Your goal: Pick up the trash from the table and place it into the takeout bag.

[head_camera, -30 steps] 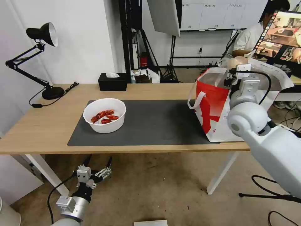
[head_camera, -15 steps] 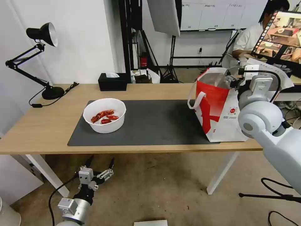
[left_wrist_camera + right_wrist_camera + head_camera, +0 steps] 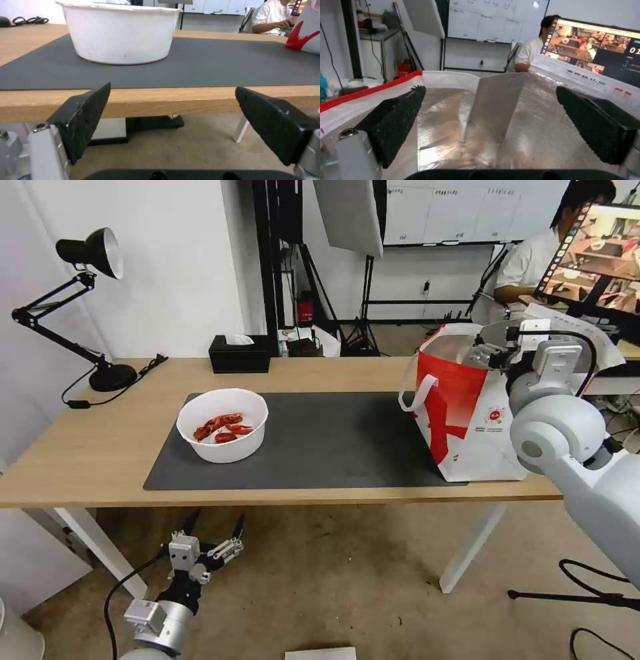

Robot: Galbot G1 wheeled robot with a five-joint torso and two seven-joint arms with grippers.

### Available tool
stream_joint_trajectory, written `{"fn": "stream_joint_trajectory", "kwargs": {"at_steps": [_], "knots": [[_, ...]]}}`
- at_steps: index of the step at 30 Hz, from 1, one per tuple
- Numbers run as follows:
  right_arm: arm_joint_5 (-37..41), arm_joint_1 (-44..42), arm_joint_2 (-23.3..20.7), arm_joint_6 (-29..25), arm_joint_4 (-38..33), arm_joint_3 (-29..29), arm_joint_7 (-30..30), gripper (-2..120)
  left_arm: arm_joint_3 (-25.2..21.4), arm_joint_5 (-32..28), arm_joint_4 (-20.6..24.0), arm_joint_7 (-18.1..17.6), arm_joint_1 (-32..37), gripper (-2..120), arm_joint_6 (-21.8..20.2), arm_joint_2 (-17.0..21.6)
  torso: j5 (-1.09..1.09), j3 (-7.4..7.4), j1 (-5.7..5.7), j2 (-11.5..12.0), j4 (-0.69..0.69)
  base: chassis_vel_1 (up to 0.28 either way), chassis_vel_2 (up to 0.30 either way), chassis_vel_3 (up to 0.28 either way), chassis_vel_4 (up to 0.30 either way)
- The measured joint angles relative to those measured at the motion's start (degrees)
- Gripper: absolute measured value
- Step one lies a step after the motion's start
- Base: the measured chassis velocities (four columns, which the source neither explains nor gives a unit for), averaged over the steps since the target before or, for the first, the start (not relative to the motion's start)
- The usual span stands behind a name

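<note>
A white round bowl (image 3: 222, 433) holding red crayfish shells, the trash, sits on the left part of the dark grey mat (image 3: 333, 440) on the table (image 3: 100, 447). The takeout bag (image 3: 460, 413), white and red, stands open at the mat's right end. My right gripper (image 3: 485, 355) hovers open over the bag's mouth; in the right wrist view the gripper (image 3: 490, 89) spans the silver foil lining (image 3: 506, 112) with nothing between its fingers. My left gripper (image 3: 215, 521) hangs open in front of the table's front edge. In the left wrist view the gripper (image 3: 172, 88) faces the bowl (image 3: 121, 32).
A black tissue box (image 3: 239, 352) and a black desk lamp (image 3: 90, 253) stand at the table's back left. A monitor (image 3: 600, 260) and a seated person are behind the bag. White table legs (image 3: 467, 553) reach the floor near my left arm.
My right arm has drawn slightly to the right over the bag, uncovering the bag's small red logo. The left gripper has stayed at about the same height.
</note>
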State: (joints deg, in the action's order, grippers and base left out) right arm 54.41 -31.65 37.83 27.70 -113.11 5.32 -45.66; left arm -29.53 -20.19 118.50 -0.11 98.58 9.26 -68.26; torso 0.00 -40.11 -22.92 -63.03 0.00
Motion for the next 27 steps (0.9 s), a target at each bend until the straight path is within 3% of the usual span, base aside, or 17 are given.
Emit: {"fn": "stream_joint_trajectory", "kwargs": {"at_steps": [5,9,17,27], "knots": [[-0.18,-0.34,0.16,-1.02,-0.22,0.15,0.02,100,0.04,-0.15,-0.18,-0.02,-0.17,100,-0.01,0.14,0.0,0.0,0.0,0.0,0.0,0.0,0.0,0.0,0.0],[-0.23,-2.11,0.16,-4.77,-1.5,1.68,2.28,100,0.03,-0.25,-0.14,-0.03,-0.21,100,-0.01,0.29,0.0,0.0,0.0,0.0,0.0,0.0,0.0,0.0,0.0],[-0.38,-14.67,-1.87,-14.31,-8.45,9.29,18.36,100,0.35,-0.31,0.18,-0.03,-0.49,100,0.01,0.29,0.0,0.0,0.0,0.0,-0.01,0.0,0.0,0.0,0.0],[-0.47,-28.12,-3.78,-20.29,-15.19,18.37,29.57,100,1.27,-0.28,0.31,-0.07,-1.2,100,0.19,-0.11,0.0,0.0,0.0,0.0,0.01,0.0,0.0,0.0,0.0]]}}
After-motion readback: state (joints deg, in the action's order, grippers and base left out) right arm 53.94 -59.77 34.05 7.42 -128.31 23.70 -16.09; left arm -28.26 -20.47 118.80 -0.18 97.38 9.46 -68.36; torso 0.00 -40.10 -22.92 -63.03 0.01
